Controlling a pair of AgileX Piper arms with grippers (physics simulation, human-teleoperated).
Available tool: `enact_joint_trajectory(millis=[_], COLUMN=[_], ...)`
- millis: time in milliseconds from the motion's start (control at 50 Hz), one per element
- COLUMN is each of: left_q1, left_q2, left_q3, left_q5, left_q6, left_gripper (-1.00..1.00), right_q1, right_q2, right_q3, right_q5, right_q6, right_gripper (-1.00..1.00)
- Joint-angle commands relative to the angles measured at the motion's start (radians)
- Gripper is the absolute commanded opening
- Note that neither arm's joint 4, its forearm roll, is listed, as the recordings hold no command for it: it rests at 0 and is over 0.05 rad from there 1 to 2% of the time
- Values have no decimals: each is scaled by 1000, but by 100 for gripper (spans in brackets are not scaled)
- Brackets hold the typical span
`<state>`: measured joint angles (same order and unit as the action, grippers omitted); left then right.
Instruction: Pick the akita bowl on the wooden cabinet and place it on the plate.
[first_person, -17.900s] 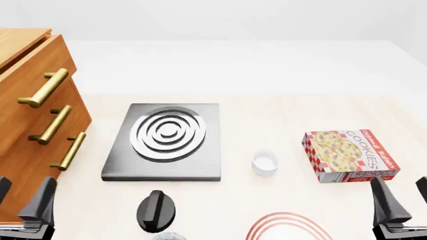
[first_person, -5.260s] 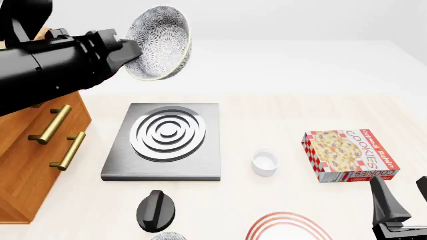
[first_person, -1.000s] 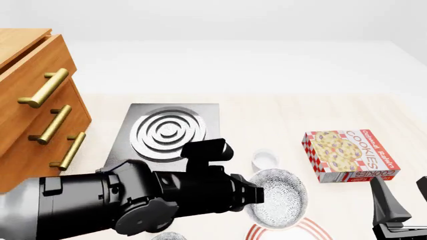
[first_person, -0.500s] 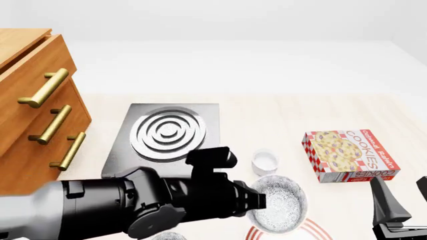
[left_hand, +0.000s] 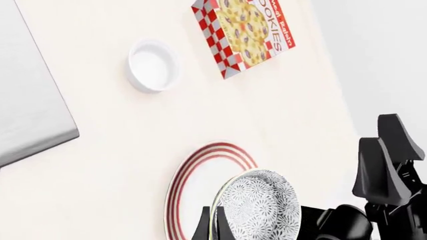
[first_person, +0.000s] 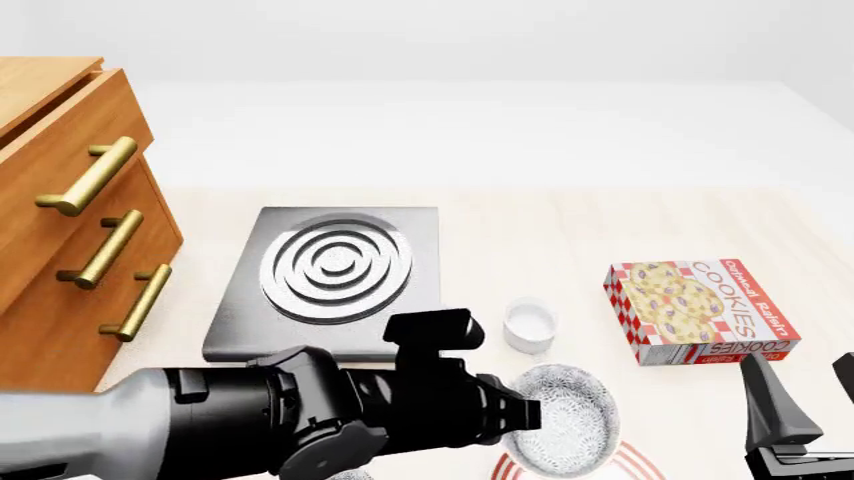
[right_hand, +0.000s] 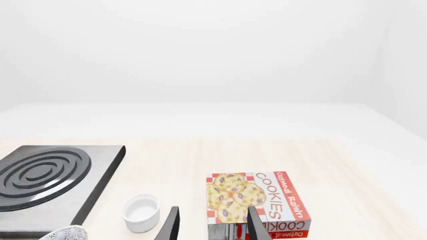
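Note:
The akita bowl (first_person: 571, 420), grey-and-white speckled, hangs tilted just above the plate (first_person: 643, 462), whose red rings show at the front edge of the table. My left gripper (first_person: 529, 414) is shut on the bowl's near rim. In the left wrist view the bowl (left_hand: 261, 209) overlaps the right side of the plate (left_hand: 197, 186), with the left gripper (left_hand: 211, 228) pinching its edge. The wooden cabinet (first_person: 60, 235) stands at the far left, its top partly in view. My right gripper (first_person: 805, 418) rests open at the front right, holding nothing; its fingers (right_hand: 171, 226) stand apart.
A square steel hob (first_person: 334, 280) lies beside the cabinet. A small white cup (first_person: 530, 325) stands just behind the bowl. A cookie box (first_person: 701, 310) lies to the right. My left arm (first_person: 240, 425) covers the front left of the table.
My left arm has carried the bowl lower and nearer the table's front edge, down over the plate. The right arm has not moved.

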<state>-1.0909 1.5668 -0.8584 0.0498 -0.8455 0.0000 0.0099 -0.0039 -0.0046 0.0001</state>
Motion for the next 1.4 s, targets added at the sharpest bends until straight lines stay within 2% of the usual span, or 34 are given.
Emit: enact_joint_trajectory(millis=[20, 920, 1400], left_q1=[-8, 5, -18], left_q2=[15, 86, 136], left_q3=[1, 21, 21], left_q5=[-23, -83, -115], left_q6=[-9, -20, -33], left_gripper=[-100, -100, -100], right_q1=[0, 0, 0], right_q2=[0, 0, 0], right_q3=[0, 0, 0], right_q5=[0, 0, 0], right_q6=[0, 0, 0], right_gripper=[100, 100, 100])
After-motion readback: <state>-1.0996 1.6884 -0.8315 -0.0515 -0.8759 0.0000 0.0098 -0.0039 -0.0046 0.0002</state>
